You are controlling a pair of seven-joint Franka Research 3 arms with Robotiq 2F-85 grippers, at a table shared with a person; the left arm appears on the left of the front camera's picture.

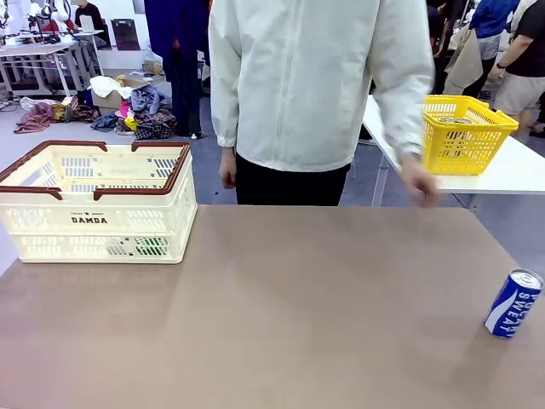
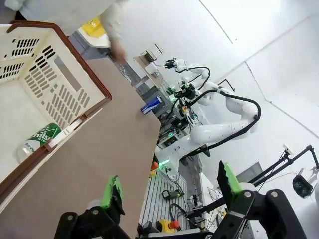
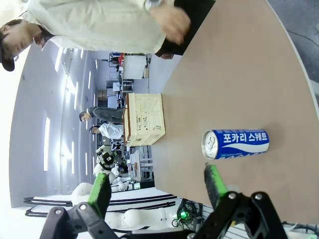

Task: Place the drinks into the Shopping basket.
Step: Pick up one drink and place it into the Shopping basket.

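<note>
A blue-and-white drink can [image 1: 513,304] stands upright near the table's right edge; the right wrist view shows this can [image 3: 236,144] just beyond my open right gripper [image 3: 157,189], apart from its fingers. The cream Shopping basket [image 1: 51,223] with brown rim sits at the far left. A green drink can [image 2: 42,139] lies on the floor of the basket [image 2: 60,89], and its green shows through the slots [image 1: 152,247]. My left gripper [image 2: 169,186] is open and empty, held level and back from the basket.
A person in a pale jacket stands at the far side, one hand [image 1: 419,183] hanging by the table's far edge. A yellow basket [image 1: 464,132] rests on another table behind. The brown tabletop [image 1: 281,307] lies bare between basket and blue can.
</note>
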